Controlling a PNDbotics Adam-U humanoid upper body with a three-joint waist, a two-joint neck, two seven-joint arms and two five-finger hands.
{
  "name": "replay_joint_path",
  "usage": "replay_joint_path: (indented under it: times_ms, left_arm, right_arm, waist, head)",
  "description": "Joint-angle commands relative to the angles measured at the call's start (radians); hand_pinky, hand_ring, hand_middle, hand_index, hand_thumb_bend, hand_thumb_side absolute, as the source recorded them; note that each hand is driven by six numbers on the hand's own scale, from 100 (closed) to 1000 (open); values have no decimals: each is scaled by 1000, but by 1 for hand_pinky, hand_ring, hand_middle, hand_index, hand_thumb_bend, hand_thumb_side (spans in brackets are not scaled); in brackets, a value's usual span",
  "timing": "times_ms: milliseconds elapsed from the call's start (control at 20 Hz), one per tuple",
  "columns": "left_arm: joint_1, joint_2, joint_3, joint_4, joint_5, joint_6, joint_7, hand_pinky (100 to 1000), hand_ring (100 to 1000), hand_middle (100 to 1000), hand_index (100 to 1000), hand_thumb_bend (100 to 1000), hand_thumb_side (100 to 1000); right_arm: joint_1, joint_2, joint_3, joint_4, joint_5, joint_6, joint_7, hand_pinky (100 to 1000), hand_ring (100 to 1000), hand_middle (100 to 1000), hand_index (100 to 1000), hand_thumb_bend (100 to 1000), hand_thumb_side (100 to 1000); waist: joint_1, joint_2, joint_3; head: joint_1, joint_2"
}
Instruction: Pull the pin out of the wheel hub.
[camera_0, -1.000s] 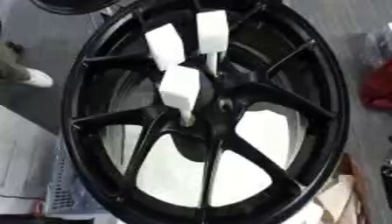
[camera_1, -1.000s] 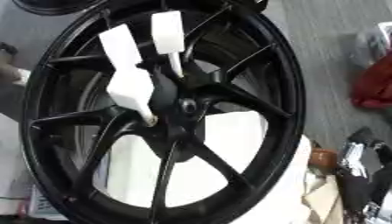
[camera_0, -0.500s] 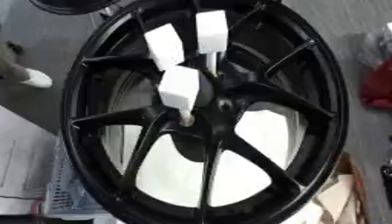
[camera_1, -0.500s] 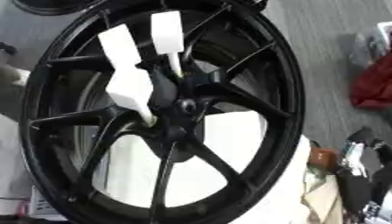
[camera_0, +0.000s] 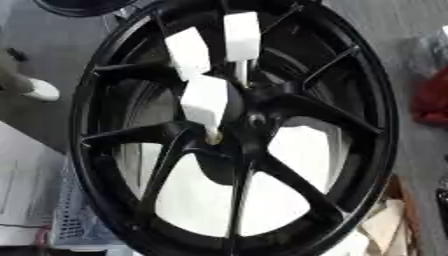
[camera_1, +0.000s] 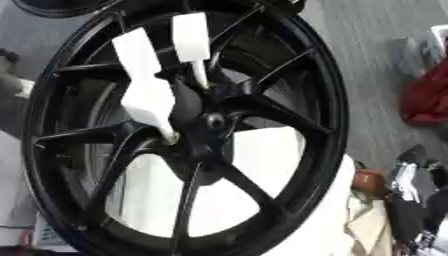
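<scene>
wheel (camera_0: 350, 100): black, with many spokes, it lies flat and fills almost the whole view.
hub (camera_0: 254, 120): the dark centre of the wheel, where all spokes meet.
pins: three white block-headed pins stick out of the hub area. the top pin (camera_0: 241, 36) is above the hub, its thin stem going down toward it. the left pin (camera_0: 188, 52) is just beside it, up and left of the hub, tilted. the lower pin (camera_0: 205, 100) is nearest, just left of the hub, its tip at the spoke root.
under the wheel: something white (camera_1: 262, 165) shows between the lower spokes.
right of the wheel: a red thing (camera_1: 427, 100), not clear what.
robot hand: neither one is in any view, so its state cannot be told.
</scene>
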Motion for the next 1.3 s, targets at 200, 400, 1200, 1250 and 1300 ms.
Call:
replay_joint_path:
  times_ms: [200, 400, 1200, 1250, 1300]
  left_arm:
    - [-1, 51, -12, -8, -46, -71, -198, 841, 819, 734, 829, 100, 411]
    - [-4, 51, -24, -8, -51, -81, -212, 842, 821, 735, 828, 100, 409]
    - [-80, 3, -87, -6, -170, -135, -177, 851, 850, 775, 861, 196, 155]
    - [-88, -5, -96, 0, -183, -131, -172, 852, 851, 774, 857, 204, 143]
    - [-98, -16, -106, 12, -197, -130, -167, 852, 851, 769, 854, 207, 144]
  right_arm:
    - [2, -22, 0, -12, -3, -8, -12, 524, 898, 852, 832, 100, 564]
    - [1, -25, 0, -12, -4, -8, -13, 524, 899, 853, 832, 100, 564]
    - [-3, -28, 5, -12, -10, -7, -6, 523, 899, 853, 832, 100, 565]
    - [-4, -27, 6, -12, -11, -7, -5, 523, 899, 853, 832, 100, 565]
    - [-5, -26, 7, -12, -11, -7, -5, 523, 899, 853, 832, 100, 565]
  waist:
    - [1, -30, 1]
    - [3, -30, 4]
    - [2, -28, 8]
    - [2, -27, 7]
    - [2, -25, 6]
  head:
    - [-1, -9]
    - [1, -6]
    - [20, -6]
    - [20, -6]
    - [21, -7]
